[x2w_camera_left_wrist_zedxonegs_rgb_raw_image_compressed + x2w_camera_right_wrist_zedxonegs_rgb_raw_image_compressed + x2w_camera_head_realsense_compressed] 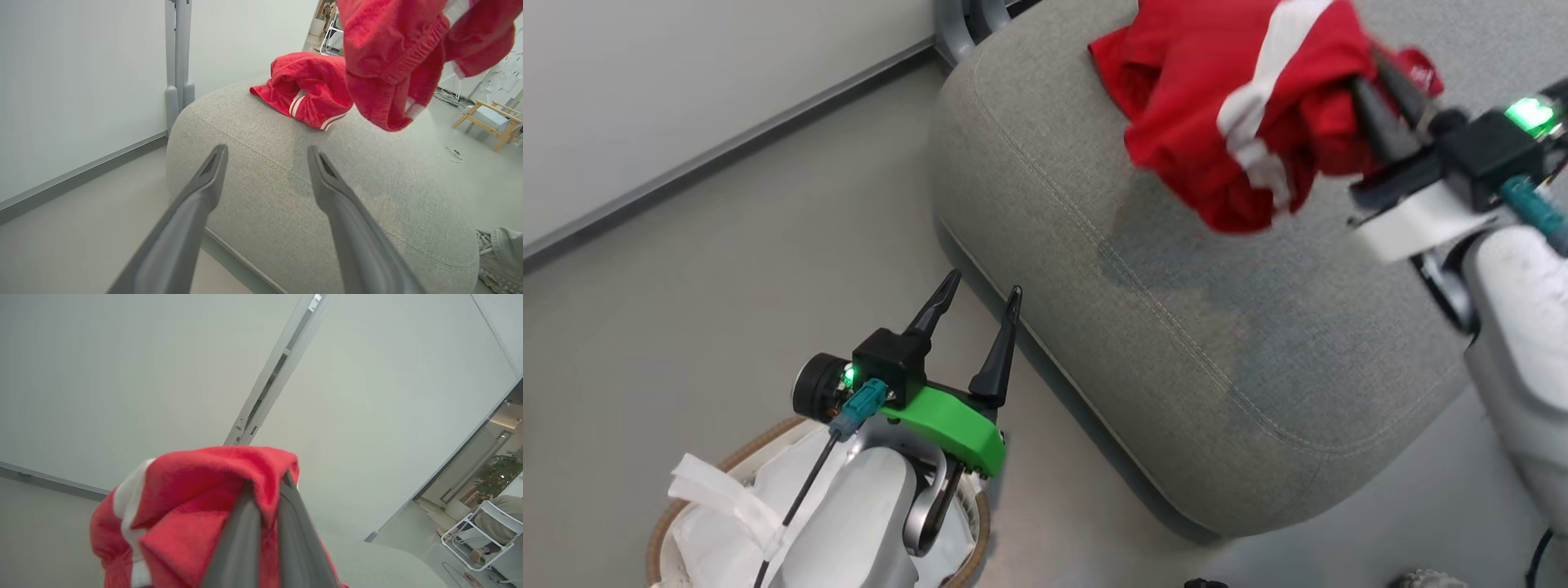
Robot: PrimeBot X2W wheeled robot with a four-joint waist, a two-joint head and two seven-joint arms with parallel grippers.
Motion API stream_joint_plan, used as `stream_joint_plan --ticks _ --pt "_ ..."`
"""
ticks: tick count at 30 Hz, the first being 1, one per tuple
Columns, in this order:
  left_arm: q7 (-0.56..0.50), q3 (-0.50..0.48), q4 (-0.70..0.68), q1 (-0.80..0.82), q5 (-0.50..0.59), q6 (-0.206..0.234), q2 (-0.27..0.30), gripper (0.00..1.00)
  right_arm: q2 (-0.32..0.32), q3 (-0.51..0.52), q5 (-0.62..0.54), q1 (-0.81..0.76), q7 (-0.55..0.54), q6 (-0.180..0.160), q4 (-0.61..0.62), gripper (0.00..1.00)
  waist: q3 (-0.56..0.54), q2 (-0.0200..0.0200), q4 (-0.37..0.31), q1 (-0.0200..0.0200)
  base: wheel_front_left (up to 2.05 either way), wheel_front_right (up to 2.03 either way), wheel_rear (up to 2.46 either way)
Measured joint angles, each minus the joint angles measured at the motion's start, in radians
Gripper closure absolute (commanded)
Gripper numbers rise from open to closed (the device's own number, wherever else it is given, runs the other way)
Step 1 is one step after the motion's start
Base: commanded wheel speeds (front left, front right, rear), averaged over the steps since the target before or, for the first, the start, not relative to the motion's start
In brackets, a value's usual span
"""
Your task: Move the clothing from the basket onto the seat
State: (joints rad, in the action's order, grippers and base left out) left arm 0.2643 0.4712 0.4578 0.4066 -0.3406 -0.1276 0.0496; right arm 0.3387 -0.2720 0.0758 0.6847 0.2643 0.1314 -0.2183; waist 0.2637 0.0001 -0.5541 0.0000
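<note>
My right gripper (1370,73) is shut on a red piece of clothing with a white stripe (1233,106), holding it bunched in the air above the far part of the grey seat (1176,343). In the right wrist view the two fingers (245,531) pinch the red fabric (184,522). Another red garment with striped cuffs (306,90) lies on the seat (286,196), behind the hanging one (392,61). My left gripper (983,286) stands open and empty just off the seat's near-left edge, above the basket (662,523), which shows its brown rim and white lining.
A pale wall with a grey baseboard (727,147) runs along the left, with a grey post (177,61) at the seat's corner. A person's shoe and trouser leg (498,253) are by the seat's right side. A wooden chair (490,122) stands further off.
</note>
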Motion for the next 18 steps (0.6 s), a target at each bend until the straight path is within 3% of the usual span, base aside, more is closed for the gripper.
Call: stream_joint_plan --ticks 8,18 --pt "0.0 0.063 -0.019 0.083 0.033 0.0 0.009 0.0 0.14 0.082 -0.069 0.257 0.0 0.0 -0.127 1.0 0.108 0.0 0.033 0.0001 0.0 0.0 0.0" --pt "0.0 0.132 -0.03 0.21 0.035 0.0 0.015 0.0 0.178 0.248 -0.146 0.381 0.0 0.0 -0.332 1.0 0.254 0.0 0.131 0.0001 0.0 0.0 0.0"
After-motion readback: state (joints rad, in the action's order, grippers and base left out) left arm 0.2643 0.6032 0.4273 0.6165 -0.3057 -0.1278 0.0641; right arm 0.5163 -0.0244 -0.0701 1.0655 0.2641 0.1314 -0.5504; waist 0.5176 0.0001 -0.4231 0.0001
